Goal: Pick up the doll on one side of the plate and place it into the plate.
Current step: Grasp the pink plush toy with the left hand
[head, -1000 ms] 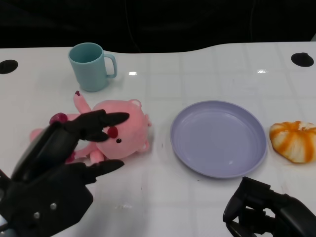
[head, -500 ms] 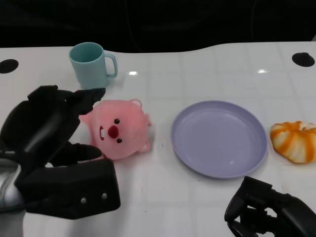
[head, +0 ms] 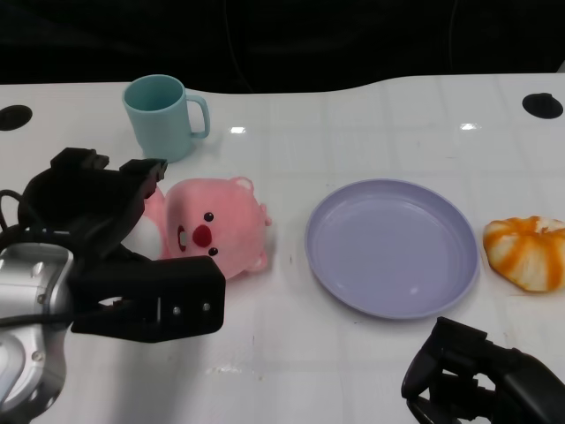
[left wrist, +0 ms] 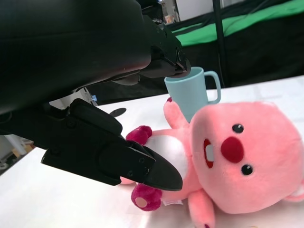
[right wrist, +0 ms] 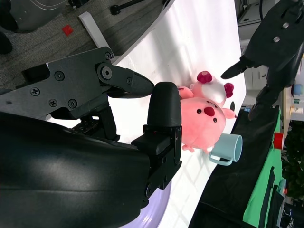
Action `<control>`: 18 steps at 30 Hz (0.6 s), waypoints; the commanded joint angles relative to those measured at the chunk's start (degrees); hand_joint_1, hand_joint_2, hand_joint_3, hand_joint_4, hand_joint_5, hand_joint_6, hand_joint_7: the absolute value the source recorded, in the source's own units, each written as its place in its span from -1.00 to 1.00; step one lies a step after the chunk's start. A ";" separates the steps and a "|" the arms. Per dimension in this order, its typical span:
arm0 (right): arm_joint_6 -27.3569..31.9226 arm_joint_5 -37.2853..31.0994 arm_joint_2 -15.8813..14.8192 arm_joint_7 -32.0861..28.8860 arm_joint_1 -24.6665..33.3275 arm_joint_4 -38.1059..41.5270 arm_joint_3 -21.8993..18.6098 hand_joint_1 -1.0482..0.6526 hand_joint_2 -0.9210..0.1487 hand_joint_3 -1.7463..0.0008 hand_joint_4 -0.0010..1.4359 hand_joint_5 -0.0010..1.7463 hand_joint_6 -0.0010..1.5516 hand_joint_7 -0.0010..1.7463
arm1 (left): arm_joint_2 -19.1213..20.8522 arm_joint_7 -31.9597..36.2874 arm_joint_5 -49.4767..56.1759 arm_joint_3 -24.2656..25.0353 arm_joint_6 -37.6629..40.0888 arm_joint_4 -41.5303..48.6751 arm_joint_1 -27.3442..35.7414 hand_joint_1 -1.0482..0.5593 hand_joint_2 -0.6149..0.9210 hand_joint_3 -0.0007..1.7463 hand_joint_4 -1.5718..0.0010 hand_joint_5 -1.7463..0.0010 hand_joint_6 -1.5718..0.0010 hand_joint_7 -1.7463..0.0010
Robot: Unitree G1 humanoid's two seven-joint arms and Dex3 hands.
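Note:
The pink doll lies on the white table, left of the lilac plate, with its face up. My left hand is low over the doll's body at its left side, fingers spread apart. In the left wrist view the doll lies between an upper finger and a lower one; neither plainly touches it. My right hand rests near the table's front edge, right of centre, holding nothing. The right wrist view shows the doll and my left hand beyond it.
A teal mug stands behind the doll, close to my left hand. An orange-and-white plush lies right of the plate. The table's far edge runs just behind the mug.
My left hand has come down from over the doll's face to its left side, uncovering the face. The doll, plate and right hand have stayed put.

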 commanded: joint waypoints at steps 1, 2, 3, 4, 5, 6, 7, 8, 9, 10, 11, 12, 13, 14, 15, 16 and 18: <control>-0.03 -0.03 -0.35 -0.11 0.33 -0.89 0.19 -0.05 -0.90 0.27 -0.09 1.00 -0.44 0.91 | 0.15 -0.86 0.47 -1.20 0.27 4.25 -3.07 -0.65 0.98 -0.99 0.99 0.62 0.72 0.99; 0.02 0.03 -0.30 -0.12 0.39 -1.00 0.22 -0.04 -0.90 0.28 -0.09 1.00 -0.43 0.91 | 0.01 -0.79 0.48 -1.69 0.21 5.67 -3.83 -0.65 0.98 -0.99 0.99 0.62 0.72 0.99; 0.03 0.09 -0.24 -0.12 0.45 -1.07 0.24 -0.04 -0.90 0.28 -0.09 1.00 -0.43 0.91 | -0.07 -0.69 0.47 -2.02 0.17 6.62 -4.33 -0.65 0.98 -0.99 0.99 0.62 0.72 0.99; 0.04 0.03 -0.24 -0.15 0.50 -1.14 0.28 -0.04 -0.90 0.28 -0.09 1.00 -0.43 0.91 | -0.35 -0.56 0.18 -2.27 0.17 7.89 -4.97 -0.65 0.98 -0.99 0.98 0.63 0.72 0.99; 0.17 0.09 -0.25 -0.13 0.55 -1.25 0.32 -0.04 -0.90 0.28 -0.09 1.00 -0.43 0.91 | -0.69 -0.55 -0.20 -2.44 0.30 9.11 -5.56 -0.65 0.98 -0.99 0.98 0.63 0.72 0.99; 0.29 0.17 -0.25 -0.12 0.60 -1.34 0.34 -0.04 -0.90 0.28 -0.10 1.00 -0.43 0.91 | -0.98 -0.50 -0.59 -2.60 0.39 10.21 -6.10 -0.64 0.98 -0.99 0.98 0.64 0.72 0.99; 0.35 0.17 -0.25 -0.13 0.66 -1.44 0.37 -0.04 -0.90 0.28 -0.10 1.00 -0.43 0.91 | -1.28 -0.26 -0.96 -2.75 0.34 11.44 -6.64 -0.64 0.98 -1.00 0.98 0.64 0.71 0.99; 0.39 0.10 -0.28 -0.16 0.72 -1.58 0.41 -0.04 -0.90 0.28 -0.10 1.00 -0.43 0.91 | -1.51 0.14 -1.20 -2.91 0.19 12.67 -7.13 -0.63 0.98 -1.00 0.97 0.65 0.71 0.99; 0.43 0.00 -0.30 -0.22 0.79 -1.71 0.45 -0.04 -0.90 0.28 -0.09 1.00 -0.43 0.91 | -1.75 0.65 -1.34 -3.16 -0.05 14.13 -7.69 -0.63 0.98 -1.00 0.96 0.65 0.71 0.99; 0.49 -0.03 -0.30 -0.27 0.86 -1.82 0.47 -0.04 -0.90 0.28 -0.09 1.00 -0.43 0.91 | -1.95 1.12 -1.49 -3.39 -0.28 15.39 -8.17 -0.64 0.98 -1.00 0.96 0.66 0.70 0.99; 0.58 0.03 -0.28 -0.30 0.91 -1.91 0.47 -0.04 -0.90 0.28 -0.09 1.00 -0.43 0.91 | -2.14 1.40 -1.63 -3.64 -0.44 16.57 -8.66 -0.64 0.98 -1.00 0.95 0.66 0.70 0.99; 0.55 0.07 -0.29 -0.29 0.95 -1.94 0.47 -0.04 -0.90 0.28 -0.09 1.00 -0.42 0.91 | -2.36 1.54 -1.77 -3.95 -0.60 17.88 -9.23 -0.64 0.98 -1.00 0.95 0.66 0.70 0.99; 0.51 0.10 -0.30 -0.28 0.98 -1.95 0.47 -0.04 -0.90 0.28 -0.09 1.00 -0.42 0.91 | -2.50 1.64 -1.89 -4.16 -0.72 18.76 -9.63 -0.65 0.98 -1.00 0.95 0.67 0.70 0.99; 0.41 0.14 -0.31 -0.25 1.04 -1.94 0.46 -0.04 -0.89 0.28 -0.09 1.00 -0.42 0.91 | -2.85 1.88 -2.14 -4.43 -0.95 20.34 -10.31 -0.65 0.98 -1.00 0.95 0.67 0.70 0.99; 0.33 0.17 -0.33 -0.23 1.10 -1.96 0.44 -0.04 -0.89 0.28 -0.08 1.00 -0.42 0.91 | -3.11 2.14 -2.34 -4.66 -1.11 21.58 -10.85 -0.65 0.98 -1.00 0.94 0.68 0.70 0.99; 0.28 0.24 -0.32 -0.20 1.18 -1.98 0.43 -0.03 -0.89 0.28 -0.08 1.00 -0.42 0.91 | -3.39 2.46 -2.45 -5.02 -1.22 22.97 -11.47 -0.64 0.98 -1.00 0.94 0.68 0.70 0.99; 0.24 0.44 -0.33 -0.10 1.32 -2.03 0.39 -0.03 -0.89 0.27 -0.09 1.00 -0.42 0.91 | -3.85 3.09 -2.83 -5.68 -1.61 25.71 -12.65 -0.64 0.98 -1.00 0.93 0.69 0.70 0.99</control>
